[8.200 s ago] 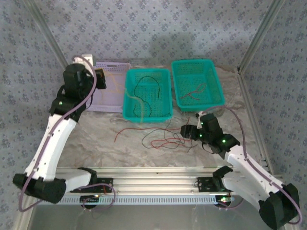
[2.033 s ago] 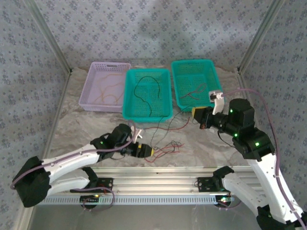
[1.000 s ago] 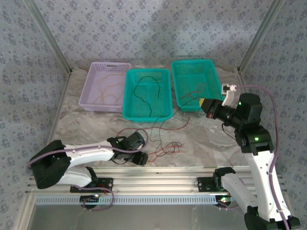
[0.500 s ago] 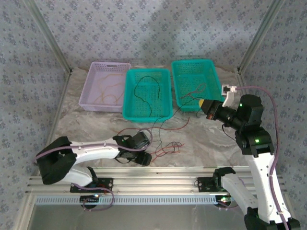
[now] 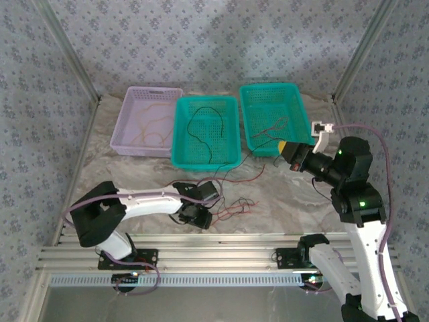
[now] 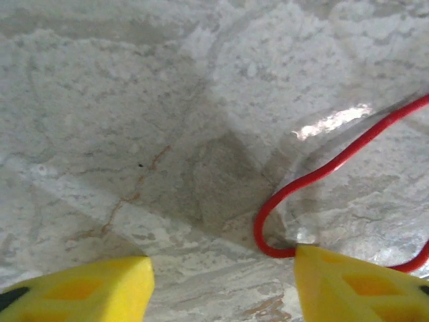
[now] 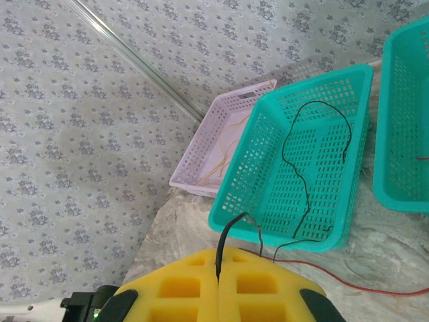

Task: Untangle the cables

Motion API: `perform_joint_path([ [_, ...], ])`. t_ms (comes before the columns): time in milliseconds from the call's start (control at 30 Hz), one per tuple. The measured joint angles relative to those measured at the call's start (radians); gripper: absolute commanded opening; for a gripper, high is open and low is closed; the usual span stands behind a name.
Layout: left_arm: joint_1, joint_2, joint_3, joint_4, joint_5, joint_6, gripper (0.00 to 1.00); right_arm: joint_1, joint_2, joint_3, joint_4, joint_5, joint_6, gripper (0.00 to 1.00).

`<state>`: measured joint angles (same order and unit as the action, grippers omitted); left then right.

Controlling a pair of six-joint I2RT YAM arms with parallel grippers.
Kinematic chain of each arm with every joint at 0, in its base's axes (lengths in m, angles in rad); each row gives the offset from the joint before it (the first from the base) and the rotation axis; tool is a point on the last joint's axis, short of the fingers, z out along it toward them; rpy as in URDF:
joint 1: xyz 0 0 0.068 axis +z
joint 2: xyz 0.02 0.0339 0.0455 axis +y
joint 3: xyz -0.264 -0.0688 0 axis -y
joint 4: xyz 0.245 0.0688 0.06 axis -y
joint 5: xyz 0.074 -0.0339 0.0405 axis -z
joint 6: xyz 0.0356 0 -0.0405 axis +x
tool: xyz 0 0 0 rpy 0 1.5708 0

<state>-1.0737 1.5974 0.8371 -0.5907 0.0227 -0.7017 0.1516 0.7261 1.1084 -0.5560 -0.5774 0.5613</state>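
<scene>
The counter [image 5: 134, 178] is a pale, glossy marbled sheet with grey veins. On it, toward 6 o'clock, lie the cables [image 5: 231, 204]: hair-thin, limp red and black strands crossing in loose loops.

The left pincer [image 6: 221, 285] is down among them at about 7 o'clock and released. Its blocky yellow fingers [image 6: 87, 288] stand apart with bare counter between them. A smooth red wire [image 6: 315, 178] bends in a tight hairpin that touches the inner edge of the right-hand finger.

The right pincer [image 7: 218, 268] hangs above the counter at 3 o'clock, clenched on a black wire [image 7: 218, 251] that rises from the seam between its waffle-moulded yellow pads and curls over.

Three perforated plastic baskets sit in a row at 12 o'clock. The lilac basket [image 5: 127, 114] at 11 holds pale beige strands. The middle teal basket [image 5: 177, 134] holds a long black loop. The right teal basket [image 5: 303, 124] at 1 o'clock holds red strands. Thin strands also run from the heap up to the near rims of the teal baskets. Grey flower-patterned walls and slanting metal posts close in the space.
</scene>
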Motion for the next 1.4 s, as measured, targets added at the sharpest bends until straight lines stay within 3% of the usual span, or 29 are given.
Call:
perform_joint_path([
  [67,0.000,0.008,0.011,-0.019,-0.011,-0.005,0.34,0.002,-0.004,0.000,0.000,-0.004,0.000,0.00],
  [200,0.000,0.028,0.029,0.010,-0.011,-0.008,0.00,0.006,-0.009,-0.003,0.000,-0.010,0.000,0.00],
  [433,0.004,0.024,0.001,0.159,-0.004,0.003,0.00,0.008,-0.034,-0.005,-0.055,0.051,-0.017,0.00],
  [700,0.094,-0.069,-0.132,0.325,0.113,0.010,0.00,0.007,-0.097,0.097,-0.210,0.382,-0.079,0.00],
  [800,0.118,-0.100,-0.156,0.357,0.103,0.009,0.00,0.007,-0.122,0.170,-0.239,0.502,-0.103,0.00],
  [1000,0.181,-0.307,-0.198,0.206,-0.095,0.008,0.00,0.045,-0.141,0.267,-0.269,0.795,-0.163,0.00],
  [1133,0.237,-0.549,-0.171,0.075,-0.160,0.013,0.00,0.100,-0.173,0.269,-0.267,0.962,-0.205,0.00],
  [1233,0.298,-0.669,-0.114,-0.004,-0.173,0.030,0.00,0.156,-0.185,0.272,-0.263,1.012,-0.222,0.00],
  [1400,0.295,-0.689,-0.096,0.024,-0.088,0.035,0.38,0.212,-0.143,0.266,-0.261,0.914,-0.230,0.00],
])
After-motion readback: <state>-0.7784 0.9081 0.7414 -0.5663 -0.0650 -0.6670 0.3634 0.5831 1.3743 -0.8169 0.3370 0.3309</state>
